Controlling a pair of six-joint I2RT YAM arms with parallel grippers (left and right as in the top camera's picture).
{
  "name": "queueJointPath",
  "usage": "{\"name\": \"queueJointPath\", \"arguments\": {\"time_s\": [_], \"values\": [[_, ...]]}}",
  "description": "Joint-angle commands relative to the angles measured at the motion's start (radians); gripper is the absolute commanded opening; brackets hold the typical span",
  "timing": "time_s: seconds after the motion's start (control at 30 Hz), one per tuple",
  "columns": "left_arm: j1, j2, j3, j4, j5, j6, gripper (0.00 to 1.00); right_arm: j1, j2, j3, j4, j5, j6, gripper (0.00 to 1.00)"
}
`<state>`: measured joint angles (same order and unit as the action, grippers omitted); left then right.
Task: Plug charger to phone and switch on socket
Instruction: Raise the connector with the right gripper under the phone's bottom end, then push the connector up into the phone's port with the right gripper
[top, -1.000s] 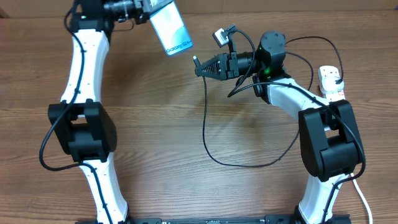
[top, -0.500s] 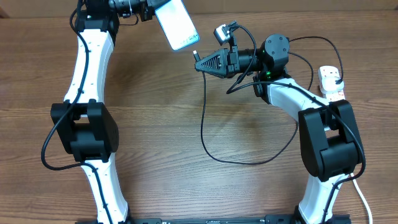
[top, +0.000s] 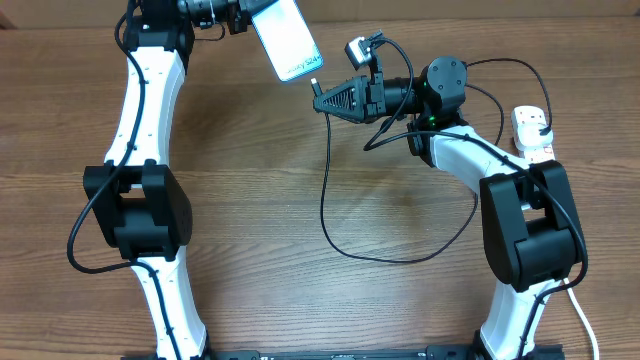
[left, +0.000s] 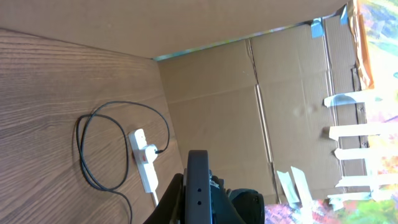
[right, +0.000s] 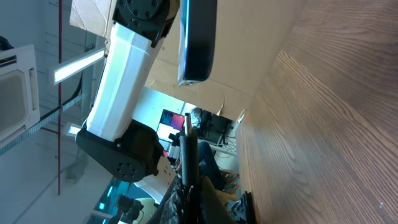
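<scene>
Left claw (top: 250, 15): closed on phone (top: 287, 40). Right claw (top: 324, 101): closed on charger (top: 323, 195) tip, just beside phone. Power strip (top: 530, 126) well to the right of it.

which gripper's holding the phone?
The left gripper, shut on the phone at the overhead view's top edge. The right gripper pinches the charger tip instead.

Tiny print on phone (top: 287, 40) screen, unreadable
</scene>
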<state>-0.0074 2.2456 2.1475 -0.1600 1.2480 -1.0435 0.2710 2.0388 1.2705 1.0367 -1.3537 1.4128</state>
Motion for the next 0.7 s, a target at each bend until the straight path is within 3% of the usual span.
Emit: {"name": "queueJointPath", "arguments": {"time_s": [0.0, 0.67], "values": [[-0.014, 0.001, 0.021, 0.007, 0.005, 0.019, 0.04, 0.003, 0.0, 0.006, 0.01, 0.007, -0.025, 0.04], [-0.041, 0.001, 0.021, 0.007, -0.002, 0.02, 0.04, 0.003, 0.0, 0.006, 0.009, 0.018, -0.029, 0.04]]}}
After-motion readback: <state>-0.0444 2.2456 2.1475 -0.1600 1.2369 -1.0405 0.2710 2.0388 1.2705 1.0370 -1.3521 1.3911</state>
